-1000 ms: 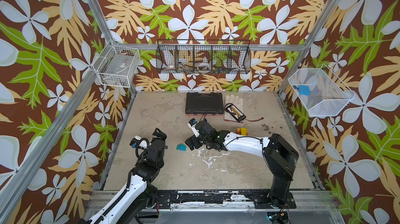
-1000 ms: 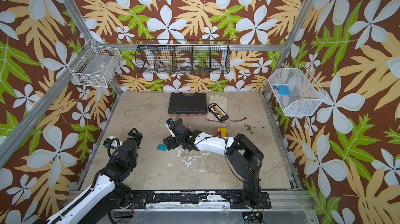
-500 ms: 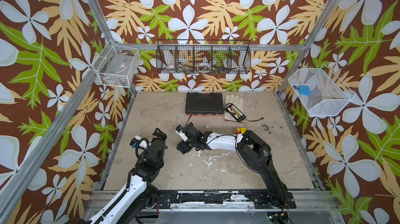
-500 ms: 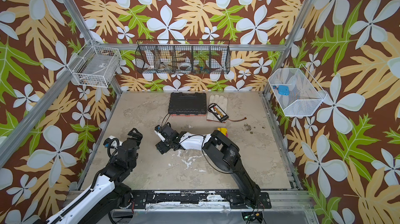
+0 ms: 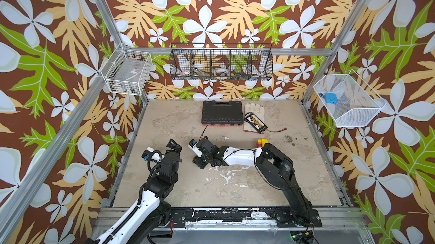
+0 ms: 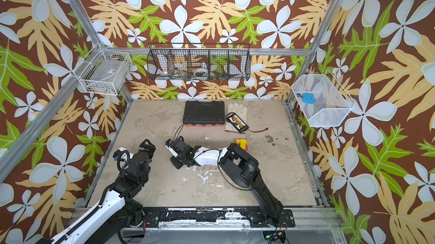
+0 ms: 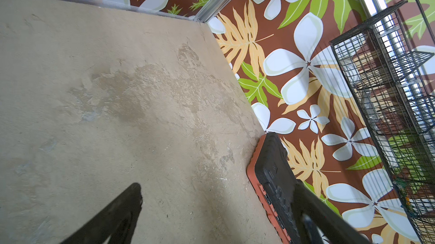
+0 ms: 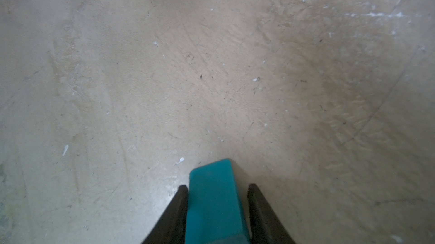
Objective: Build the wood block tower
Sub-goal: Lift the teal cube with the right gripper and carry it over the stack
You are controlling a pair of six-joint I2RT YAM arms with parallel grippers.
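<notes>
The right fingers are flanking a teal block lying on the desk, close against its sides; whether they are pinching it, I cannot tell. The left fingers are hanging wide apart, holding nothing. A small yellow-and-pink stack is standing well apart.

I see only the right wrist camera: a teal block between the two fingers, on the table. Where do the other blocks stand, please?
Observer: A small stack, yellow piece on top, stands just behind the elbow of the right arm.
Operator: Is the left hand near my teal block?
Observer: No. It is open, apart from the right hand, on its left.
Operator: What else lies on the table?
Observer: A black case and a glove, by the back wall.
</notes>
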